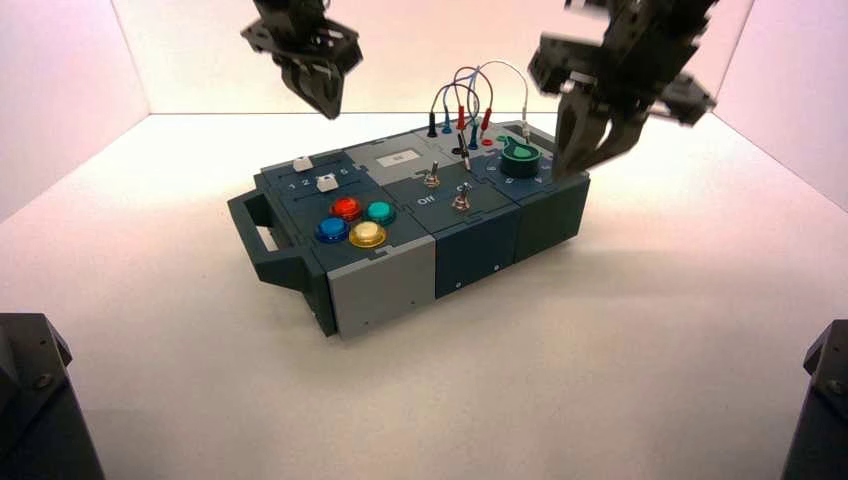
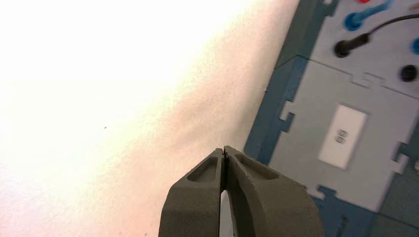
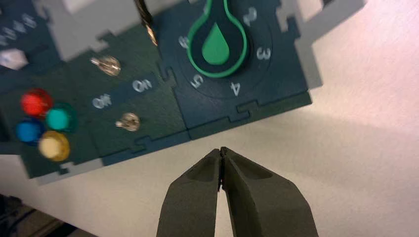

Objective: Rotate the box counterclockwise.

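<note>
The box (image 1: pixel 470 250), dark teal and grey, lies at an angle on the white table, with its handle (image 1: pixel 262 235) toward the left. Its top carries coloured buttons (image 1: pixel 346 208), two toggle switches (image 1: pixel 432 178), a green dial (image 1: pixel 520 155) and looped wires (image 1: pixel 470 90). My right gripper (image 1: pixel 572 168) is shut and reaches down at the box's right end beside the dial. In the right wrist view its tips (image 3: pixel 221 150) sit over the table just off the box's edge (image 3: pixel 247 111). My left gripper (image 1: pixel 325 100) is shut and hangs behind the box; its tips (image 2: pixel 225 149) are beside the far edge (image 2: pixel 269 123).
White walls close in the table at the back and on both sides. Dark arm bases stand at the front left corner (image 1: pixel 35 400) and the front right corner (image 1: pixel 825 400). Open table lies in front of the box.
</note>
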`<state>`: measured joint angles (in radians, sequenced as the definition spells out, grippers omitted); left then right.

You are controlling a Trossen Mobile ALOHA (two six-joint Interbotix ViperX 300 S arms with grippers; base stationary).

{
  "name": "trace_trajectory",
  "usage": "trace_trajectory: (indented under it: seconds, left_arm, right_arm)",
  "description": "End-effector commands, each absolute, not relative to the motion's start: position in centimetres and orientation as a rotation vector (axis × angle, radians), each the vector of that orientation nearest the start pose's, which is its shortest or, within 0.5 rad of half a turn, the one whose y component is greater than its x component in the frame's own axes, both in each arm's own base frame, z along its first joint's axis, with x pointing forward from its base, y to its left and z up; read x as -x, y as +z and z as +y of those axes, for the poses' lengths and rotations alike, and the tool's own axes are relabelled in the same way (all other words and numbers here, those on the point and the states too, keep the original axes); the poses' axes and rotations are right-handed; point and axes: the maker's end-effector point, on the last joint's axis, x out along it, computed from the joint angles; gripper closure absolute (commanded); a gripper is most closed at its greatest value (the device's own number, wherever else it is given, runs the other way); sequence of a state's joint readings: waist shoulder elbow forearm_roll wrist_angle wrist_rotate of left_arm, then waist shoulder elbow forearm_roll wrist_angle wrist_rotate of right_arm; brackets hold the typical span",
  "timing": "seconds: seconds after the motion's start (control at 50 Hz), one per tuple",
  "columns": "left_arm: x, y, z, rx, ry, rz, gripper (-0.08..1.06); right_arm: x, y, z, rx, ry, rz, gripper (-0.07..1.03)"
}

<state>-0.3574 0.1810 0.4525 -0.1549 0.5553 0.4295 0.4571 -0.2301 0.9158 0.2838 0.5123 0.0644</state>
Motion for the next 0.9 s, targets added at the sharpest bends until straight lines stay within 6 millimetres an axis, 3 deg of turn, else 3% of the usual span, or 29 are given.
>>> trace_trajectory:
  seconds: [0.02, 0.28, 0.42, 0.64, 0.9]
  left_arm:
    - [-39.0, 11.6, -15.9, -0.411, -0.55, 1.011, 1.01]
    - [-36.2, 18.3, -14.8, -0.337, -0.501, 0.824, 1.01]
    - [-33.8, 20.4, -13.7, -0.289, -0.468, 0.716, 1.01]
    - [-30.4, 20.8, -12.1, -0.16, -0.406, 0.636, 1.01]
    - [-29.0, 19.6, -11.6, -0.125, -0.393, 0.663, 1.01]
  right_arm:
    - [-25.2, 10.8, 14.6, -0.072, 0.354, 1.149, 0.98]
    - [-23.7, 15.4, 13.5, -0.066, 0.397, 0.965, 0.98]
    - [-22.5, 17.4, 12.7, -0.06, 0.415, 0.866, 0.98]
    - [-21.0, 18.9, 11.3, 0.008, 0.421, 0.801, 0.98]
    - [-20.1, 18.2, 10.6, 0.055, 0.413, 0.85, 0.98]
